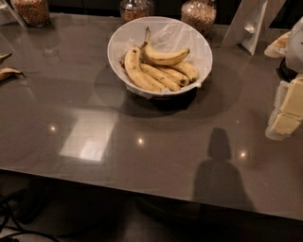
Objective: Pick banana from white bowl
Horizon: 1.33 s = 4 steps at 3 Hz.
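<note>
The white bowl point(204, 47) stands on the grey table at the back centre, with a crinkled white liner inside. The curved yellow banana point(163, 57), with its long brownish stem pointing up and left, lies on top of a bunch of straighter bananas point(151, 76) in the bowl. My gripper point(285, 116) shows as pale yellowish-white blocks at the right edge of the view. It is well to the right of the bowl, apart from it, and partly cut off by the frame edge. Nothing shows in it.
Three glass jars of grains point(136, 8) stand along the back edge behind the bowl. The ends of bananas show at the far left. A white folded stand point(250, 23) is at the back right. The table's front edge point(142, 182) runs across the lower view.
</note>
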### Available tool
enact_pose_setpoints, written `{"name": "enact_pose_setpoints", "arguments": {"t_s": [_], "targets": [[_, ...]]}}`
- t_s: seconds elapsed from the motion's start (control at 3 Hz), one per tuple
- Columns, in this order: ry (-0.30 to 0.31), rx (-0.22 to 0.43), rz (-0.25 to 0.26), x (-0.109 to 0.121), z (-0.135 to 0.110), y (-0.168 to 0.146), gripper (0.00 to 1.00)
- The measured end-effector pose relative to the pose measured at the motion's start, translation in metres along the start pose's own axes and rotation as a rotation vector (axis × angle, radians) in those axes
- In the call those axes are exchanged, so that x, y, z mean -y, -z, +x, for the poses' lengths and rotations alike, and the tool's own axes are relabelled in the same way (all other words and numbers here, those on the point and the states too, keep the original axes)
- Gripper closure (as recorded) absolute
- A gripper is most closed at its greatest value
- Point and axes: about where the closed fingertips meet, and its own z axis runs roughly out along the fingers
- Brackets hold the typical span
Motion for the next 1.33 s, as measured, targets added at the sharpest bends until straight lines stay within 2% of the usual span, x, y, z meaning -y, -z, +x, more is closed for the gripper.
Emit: {"name": "enact_pose_setpoints", "arguments": {"t_s": [0.33, 0.67, 1.33], "targets": [[0.000, 0.000, 0.000, 0.000, 0.000, 0.000, 0.00], [0.015, 0.059, 0.022, 0.008, -0.013, -0.005, 0.00], [0.046, 0.273, 0.080, 0.054, -0.074, -0.028, 0.00]]}}
